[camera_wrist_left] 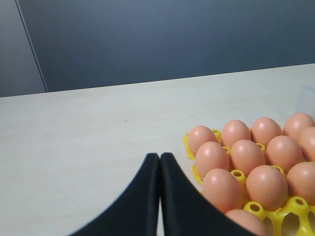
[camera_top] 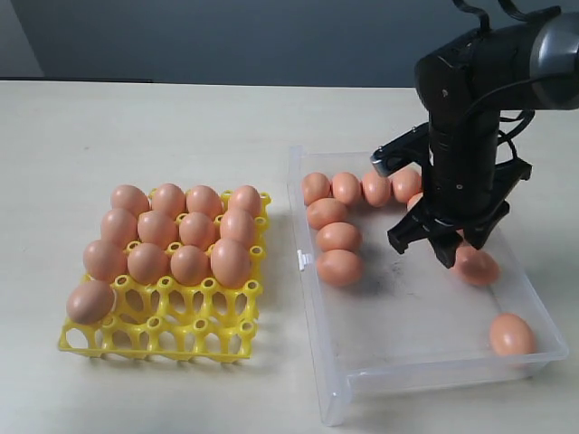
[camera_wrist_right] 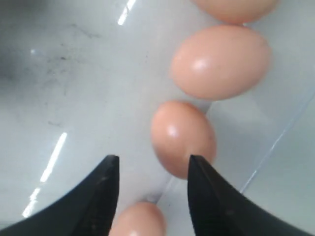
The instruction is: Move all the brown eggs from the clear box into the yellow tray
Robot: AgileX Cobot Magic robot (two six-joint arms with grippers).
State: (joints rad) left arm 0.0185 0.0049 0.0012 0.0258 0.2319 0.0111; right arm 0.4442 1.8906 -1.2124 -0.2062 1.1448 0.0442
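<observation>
Eggs: brown eggs in clear box, 3 o'clock (others in yellow tray, 9 o'clock)
Right gripper: jaws apart, empty
Left gripper: jaws together

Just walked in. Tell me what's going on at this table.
A two-armed robot is shifting brown eggs from the clear box to the yellow tray. The right pincer is open and hangs low in the box, over the eggs near its right wall, gripping nothing. The left pincer is shut and empty, beside the tray. About a dozen eggs fill the tray's far rows and its near cups are mostly empty. Around ten eggs lie in the box.
</observation>
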